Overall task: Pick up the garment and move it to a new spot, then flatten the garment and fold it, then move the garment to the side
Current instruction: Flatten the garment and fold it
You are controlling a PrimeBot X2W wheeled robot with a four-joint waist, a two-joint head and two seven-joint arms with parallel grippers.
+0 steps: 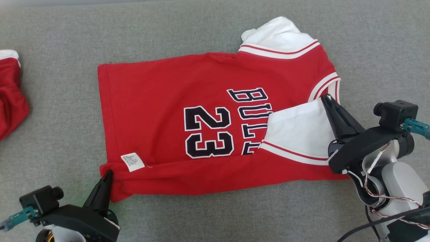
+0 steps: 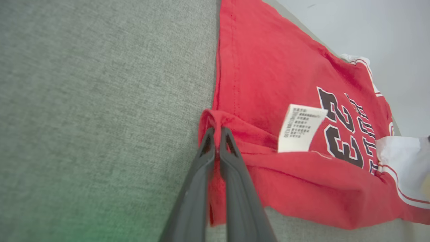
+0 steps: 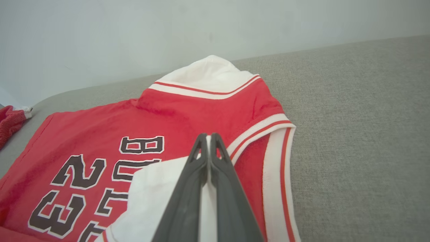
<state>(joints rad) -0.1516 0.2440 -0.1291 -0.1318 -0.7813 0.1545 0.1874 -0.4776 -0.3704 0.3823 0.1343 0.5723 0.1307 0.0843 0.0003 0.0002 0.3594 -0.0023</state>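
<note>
Garment (image 1: 151, 111) lies spread across the middle of the grey fabric surface (image 1: 215, 218) in front of you, a red jersey with its hem toward your left and its collar end toward your right. Nearest you, your left gripper (image 1: 108, 173) is closed on the near hem corner; the left wrist view shows both fingers pinched together with a ridge of red cloth between the tips (image 2: 217, 129). From that corner a strip along the near edge is turned over onto the body, and a white care label (image 1: 132, 162) lies on the red beside the fold. On your right, your right gripper (image 1: 326, 97) is closed on the corner of a white sleeve (image 1: 299, 131) laid over the jersey's front, where it covers part of the black lettering; the right wrist view shows white cloth between the shut fingers (image 3: 208, 135). Past the fold, the number 23 (image 1: 208, 132) reads sideways. At the far edge a second white sleeve (image 1: 278, 33) sticks out beyond the red. Well off to your left lies another red cloth (image 1: 10, 97), apart from the jersey.
</note>
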